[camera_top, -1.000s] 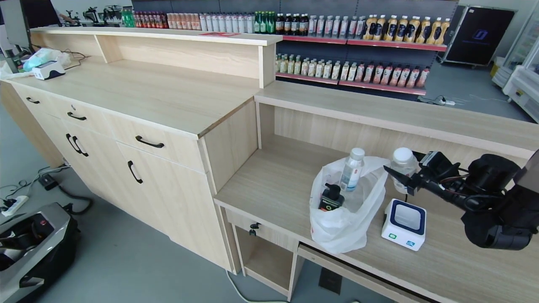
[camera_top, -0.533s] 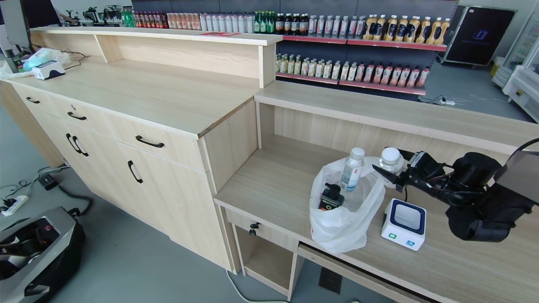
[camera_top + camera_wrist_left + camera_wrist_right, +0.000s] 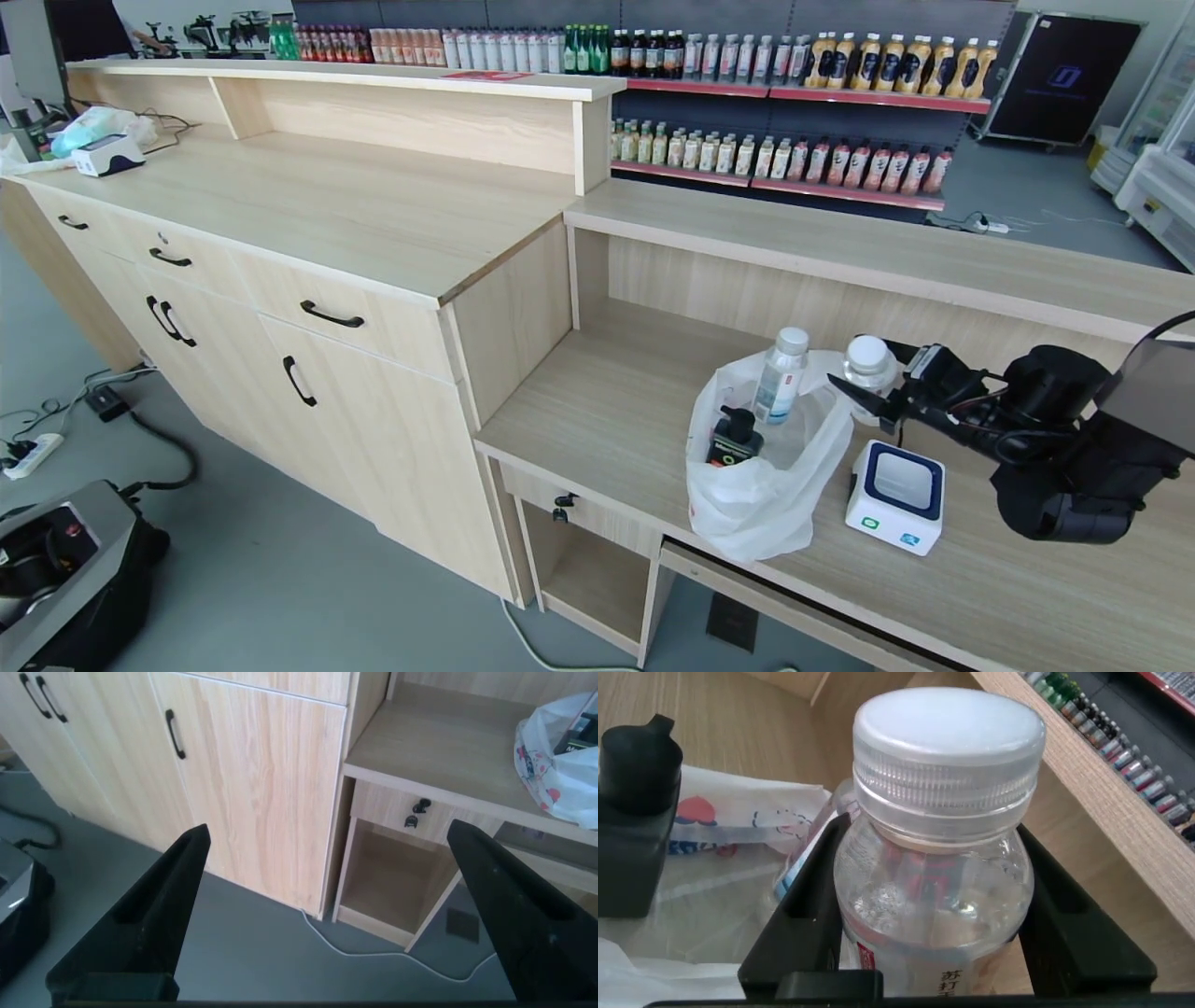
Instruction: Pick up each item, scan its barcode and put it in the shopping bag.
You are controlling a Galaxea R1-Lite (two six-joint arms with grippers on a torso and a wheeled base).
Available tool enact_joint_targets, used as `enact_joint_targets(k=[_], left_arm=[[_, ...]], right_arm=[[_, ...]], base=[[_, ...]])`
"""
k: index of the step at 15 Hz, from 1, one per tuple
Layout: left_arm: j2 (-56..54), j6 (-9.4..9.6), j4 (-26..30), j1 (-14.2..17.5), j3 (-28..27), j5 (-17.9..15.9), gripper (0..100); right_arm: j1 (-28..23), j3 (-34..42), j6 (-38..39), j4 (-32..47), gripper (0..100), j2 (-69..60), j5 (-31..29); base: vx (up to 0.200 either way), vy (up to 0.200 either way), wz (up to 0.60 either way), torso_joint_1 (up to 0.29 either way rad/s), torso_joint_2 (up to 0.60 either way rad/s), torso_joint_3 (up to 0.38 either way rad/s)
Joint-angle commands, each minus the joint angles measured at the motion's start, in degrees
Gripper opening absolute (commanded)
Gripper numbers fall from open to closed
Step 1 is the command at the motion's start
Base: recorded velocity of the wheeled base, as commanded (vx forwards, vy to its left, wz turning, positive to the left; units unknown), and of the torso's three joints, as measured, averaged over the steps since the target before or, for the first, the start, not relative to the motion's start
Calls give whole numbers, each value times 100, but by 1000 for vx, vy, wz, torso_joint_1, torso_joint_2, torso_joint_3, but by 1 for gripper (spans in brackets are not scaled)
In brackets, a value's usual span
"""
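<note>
Low counter (image 3: pixel 607 411): three bottles (image 3: pixel 780 376), one shopping bag (image 3: pixel 747 509), one scanner (image 3: pixel 898 497).

Base of wide-capped bottle (image 3: pixel 936 887) cut off by picture edge; shopping bag (image 3: pixel 756 504) conceals lower parts of slim bottle (image 3: pixel 780 378) and dark bottle (image 3: pixel 734 437).

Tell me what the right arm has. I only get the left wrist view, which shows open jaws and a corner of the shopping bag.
Observer: The right gripper has its jaws shut on an upright white-capped clear bottle, beside the shopping bag and beyond the barcode scanner.
Operator: Is anything bagged already?
Observer: Yes, a second clear bottle and a black-capped dark bottle stand inside the bag.
</note>
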Motion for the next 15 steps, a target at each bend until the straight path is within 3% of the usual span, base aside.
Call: enact_joint_targets(k=[1, 15], left_arm=[[-2, -4, 0, 0, 0, 1, 100], [-2, -4, 0, 0, 0, 1, 100]], right_arm=[[-39, 97, -88, -8, 0, -158, 0], [-320, 703, -738, -8, 0, -519, 0]], base=[[0, 0, 0, 0, 0, 0], [0, 0, 0, 0, 0, 0]])
